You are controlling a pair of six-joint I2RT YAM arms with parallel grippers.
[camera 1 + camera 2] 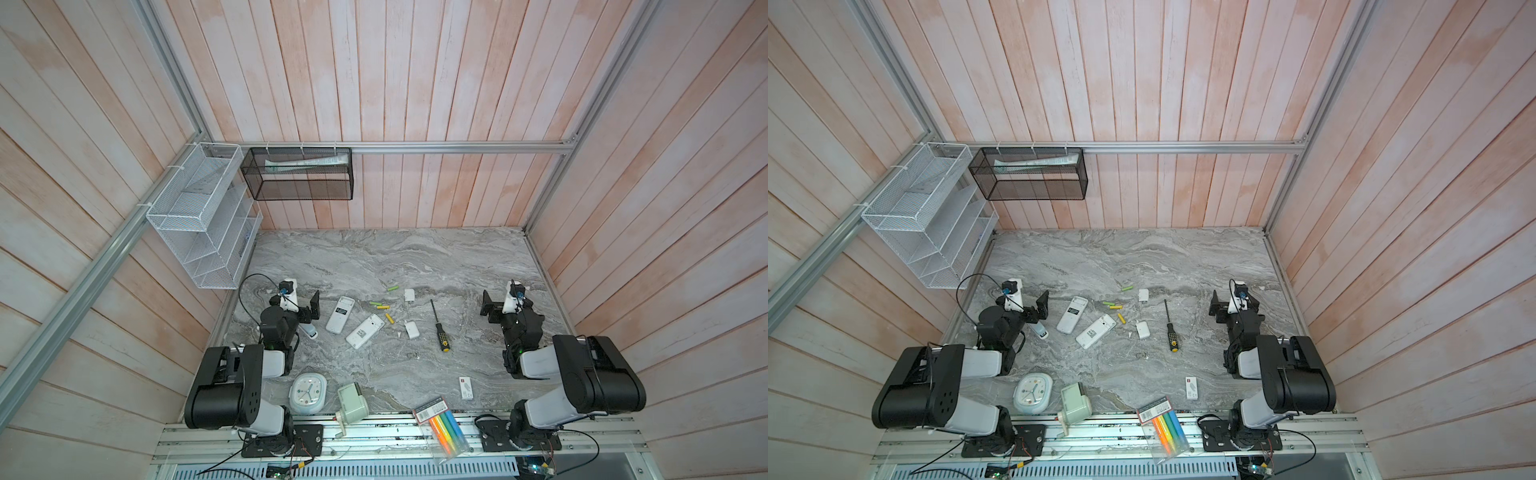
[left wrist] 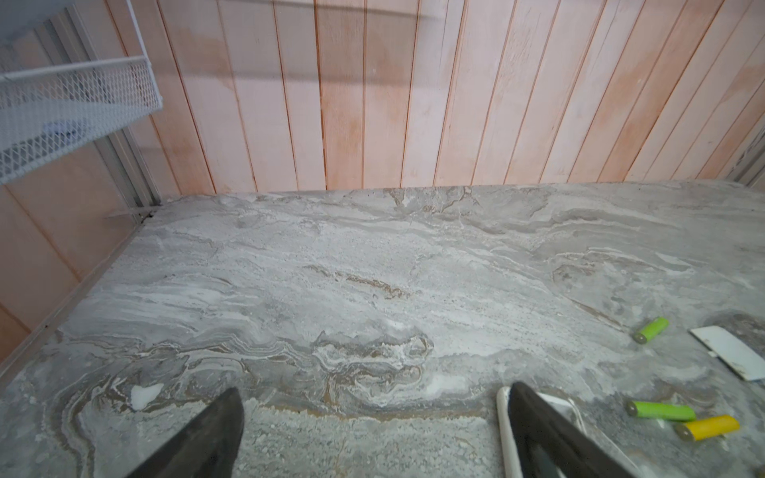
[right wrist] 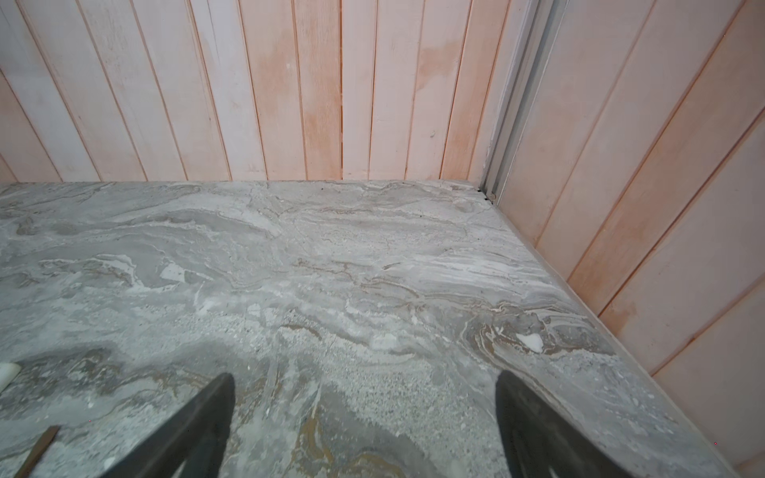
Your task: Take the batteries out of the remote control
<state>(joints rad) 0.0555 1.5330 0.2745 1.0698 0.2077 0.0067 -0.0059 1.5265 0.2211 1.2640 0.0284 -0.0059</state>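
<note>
looks like the closing step — shows four batteries [image 1: 383, 307] out, loose near the screwdriver [image 1: 438, 328], on its side toward the remotes [image 1: 364, 331]. holds nothing: left gripper [image 2: 372, 393] and right gripper [image 3: 364, 380] spread wide, well apart from the screwdriver on either side. calls only for confirming both remotes bare inside.

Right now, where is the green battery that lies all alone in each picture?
In a top view: lone green battery near the middle, just left of the small white cover.
In a top view: the battery again left of that cover.
Left wrist: the battery beside that cover.
Right wrist: not in it.
Shared landmark: the small white cover.
</note>
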